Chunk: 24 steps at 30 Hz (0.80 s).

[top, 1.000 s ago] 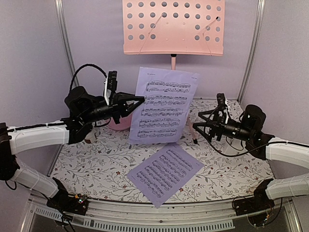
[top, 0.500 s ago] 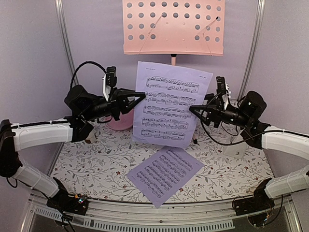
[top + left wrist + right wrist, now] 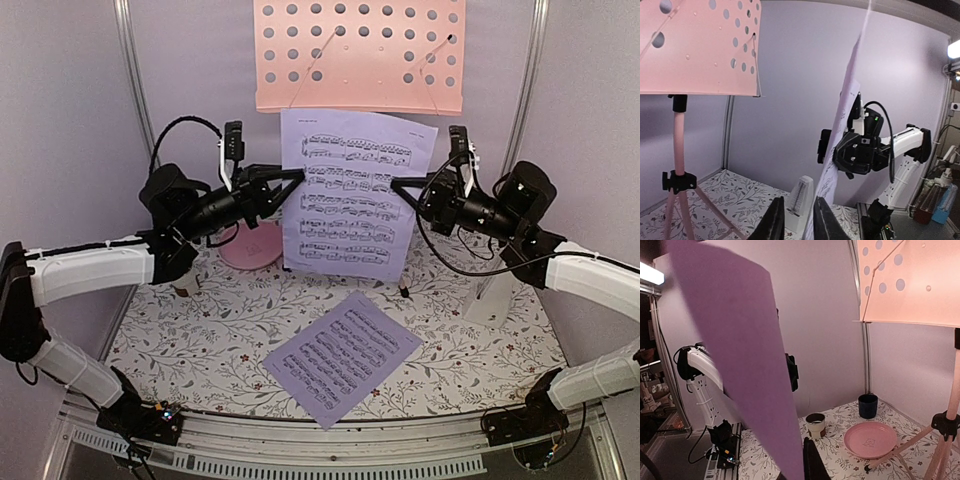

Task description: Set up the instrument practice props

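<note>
- The upright sheet point(image 3: 350, 195) is lavender-white with rows of printed notes; its heading is too small to read.
- It hangs in the air just below the music stand point(image 3: 360, 55) — a pink desk full of round holes.
- The right gripper point(image 3: 398, 186) is pinched tight on the sheet's right edge.
- The left gripper point(image 3: 292, 178) is at the left edge, fingers a little apart, with the paper between them.
- The flat sheet point(image 3: 345, 358) lies on the flowered table point(image 3: 190, 335), and the white metronome point(image 3: 490, 297) stands to the right.
- The pink plate point(image 3: 870, 440) bears a faint mark I cannot read.
- The dark blue cup point(image 3: 867, 405) and pale cup point(image 3: 816, 425) stand near it — contents unclear.
</note>
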Available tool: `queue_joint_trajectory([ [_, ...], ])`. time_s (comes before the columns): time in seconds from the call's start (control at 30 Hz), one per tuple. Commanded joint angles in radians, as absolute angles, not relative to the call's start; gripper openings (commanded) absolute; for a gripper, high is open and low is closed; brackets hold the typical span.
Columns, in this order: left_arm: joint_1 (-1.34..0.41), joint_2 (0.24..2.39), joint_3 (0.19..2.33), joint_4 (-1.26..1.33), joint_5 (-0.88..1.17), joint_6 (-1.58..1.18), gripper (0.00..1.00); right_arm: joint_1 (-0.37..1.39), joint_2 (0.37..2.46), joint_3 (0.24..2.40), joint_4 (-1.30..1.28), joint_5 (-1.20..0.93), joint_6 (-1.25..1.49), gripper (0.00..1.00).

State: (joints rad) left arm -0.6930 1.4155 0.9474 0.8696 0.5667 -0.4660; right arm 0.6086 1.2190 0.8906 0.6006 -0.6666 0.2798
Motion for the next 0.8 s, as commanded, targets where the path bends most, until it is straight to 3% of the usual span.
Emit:
queue_joint_trajectory([
  [0.0, -0.689, 1.38, 1.069, 0.548, 0.406, -0.326, 0.3, 0.614, 1.206, 1.041, 0.373, -0.493, 0.183, 0.0],
  [0.23, -0.689, 1.359, 1.279, 0.174, 0.107, -0.09, 0.47, 0.613, 1.183, 1.202, 0.138, -0.212, 0.048, 0.0],
  [0.47, -0.692, 1.444, 1.524, 0.079, -0.007, 0.01, 0.48, 0.607, 1.153, 1.277, 0.117, -0.096, 0.011, 0.0],
  [0.77, -0.696, 1.749, 2.057, -0.125, -0.042, 0.133, 0.5, 0.591, 1.12, 1.341, 0.111, -0.045, -0.037, 0.0],
])
